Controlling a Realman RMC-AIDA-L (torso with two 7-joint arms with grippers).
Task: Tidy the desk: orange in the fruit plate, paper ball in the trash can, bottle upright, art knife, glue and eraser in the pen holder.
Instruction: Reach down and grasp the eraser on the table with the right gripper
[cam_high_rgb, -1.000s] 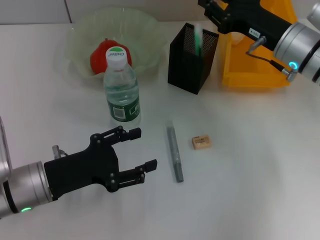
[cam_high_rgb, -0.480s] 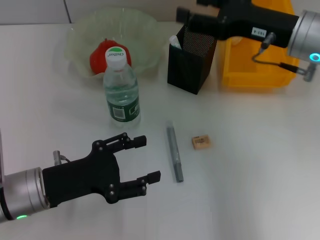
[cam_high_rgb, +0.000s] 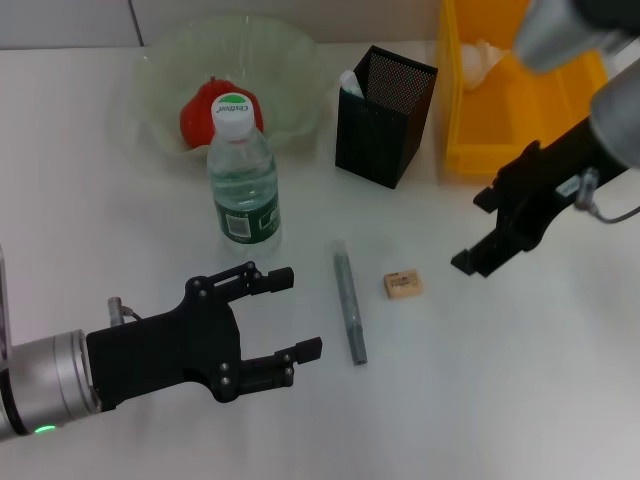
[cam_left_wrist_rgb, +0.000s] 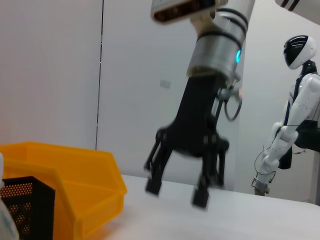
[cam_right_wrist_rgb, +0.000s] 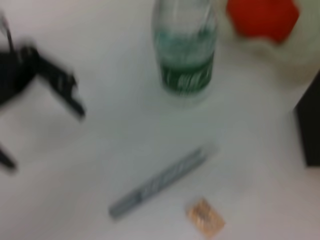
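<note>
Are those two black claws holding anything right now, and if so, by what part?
No, nothing is held. The left gripper hangs open above the table, short of the art knife. The right gripper is open too, beside the eraser.

bright, even overhead light, soft shadows; right wrist view motion-blurred.

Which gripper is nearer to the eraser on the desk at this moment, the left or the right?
The right. The right gripper hangs open just to the eraser's right. The left gripper is open too, on the eraser's left beyond the art knife, and farther away.
</note>
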